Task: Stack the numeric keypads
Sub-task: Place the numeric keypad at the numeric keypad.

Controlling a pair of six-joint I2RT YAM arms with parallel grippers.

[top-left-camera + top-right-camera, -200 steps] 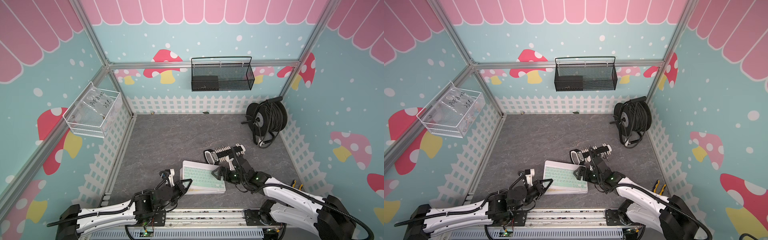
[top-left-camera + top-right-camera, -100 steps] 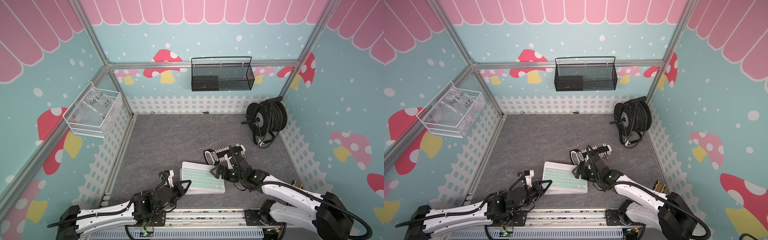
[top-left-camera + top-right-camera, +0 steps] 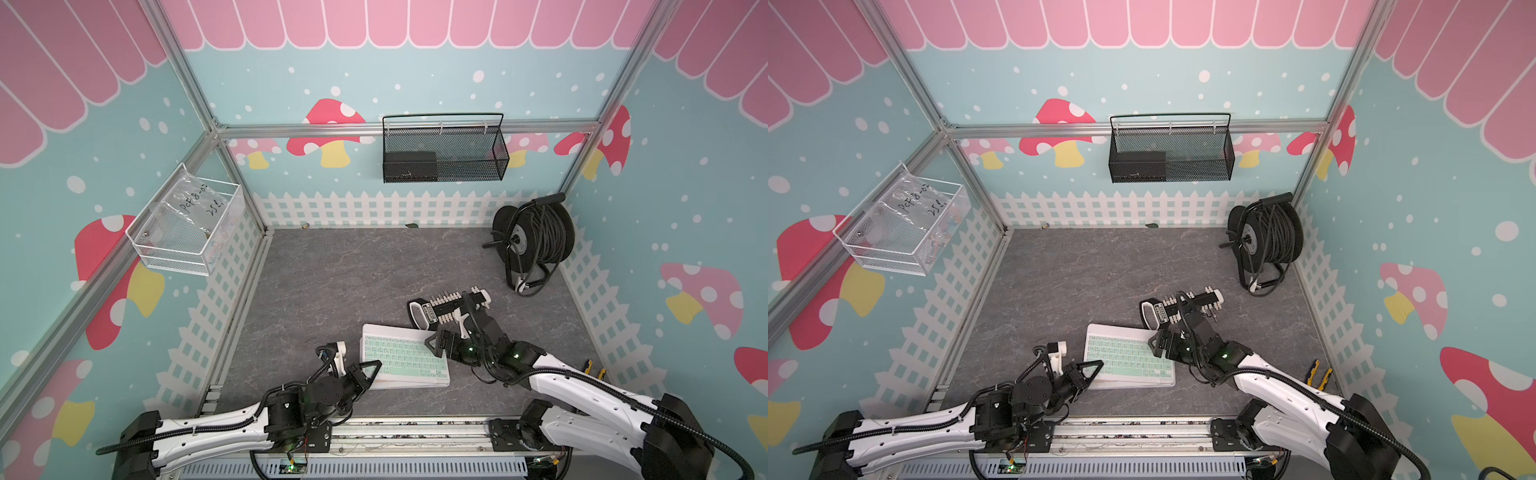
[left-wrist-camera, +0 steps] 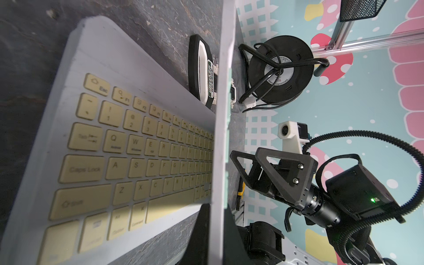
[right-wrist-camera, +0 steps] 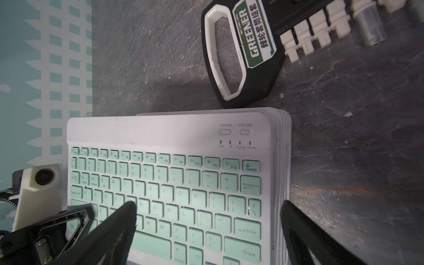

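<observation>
On the stack [image 5: 284, 151]: the mint keypad [image 3: 399, 361]
The left gripper [image 3: 373, 370] pinches its short edge; the right gripper [image 3: 440, 347] gapes. Probably light, stiff, slick: grip both short edges.

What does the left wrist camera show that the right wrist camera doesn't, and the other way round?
Only the left wrist: the yellow keypad lying under the tilted-up mint keypad, which it sees edge-on, plus the cable reel.
Only the right wrist: the mint key face and the switches above it.
Both: the black holder, the left gripper shut on the mint keypad, and the open right gripper.
</observation>
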